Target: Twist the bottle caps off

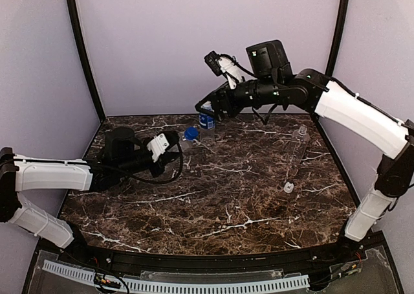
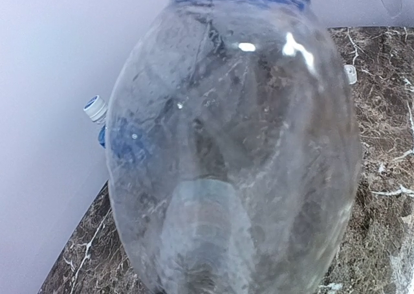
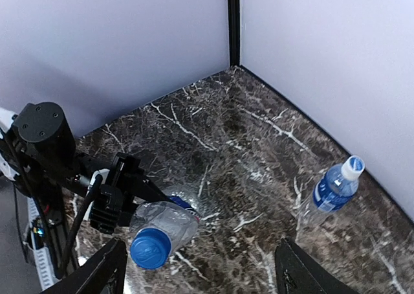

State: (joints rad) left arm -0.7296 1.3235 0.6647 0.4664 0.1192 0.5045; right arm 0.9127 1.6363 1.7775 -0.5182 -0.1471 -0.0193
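Note:
My left gripper (image 1: 172, 141) is shut on a clear bottle (image 3: 167, 221) with a blue cap (image 3: 150, 247), holding it tilted above the table with the cap toward my right arm. This bottle fills the left wrist view (image 2: 233, 145) and hides the fingers. My right gripper (image 1: 203, 107) is open wide and empty, and hangs above and beyond the blue cap (image 1: 191, 133). A blue-labelled bottle (image 3: 334, 190) with a white cap (image 3: 353, 167) stands at the back. An unlabelled clear bottle (image 1: 298, 146) is at the right, with a loose white cap (image 1: 288, 188) near it.
The dark marble table (image 1: 226, 210) is boxed in by pale walls at the back and on both sides, with black corner posts (image 1: 84, 54). My left arm's cable (image 1: 169, 175) loops beside the held bottle.

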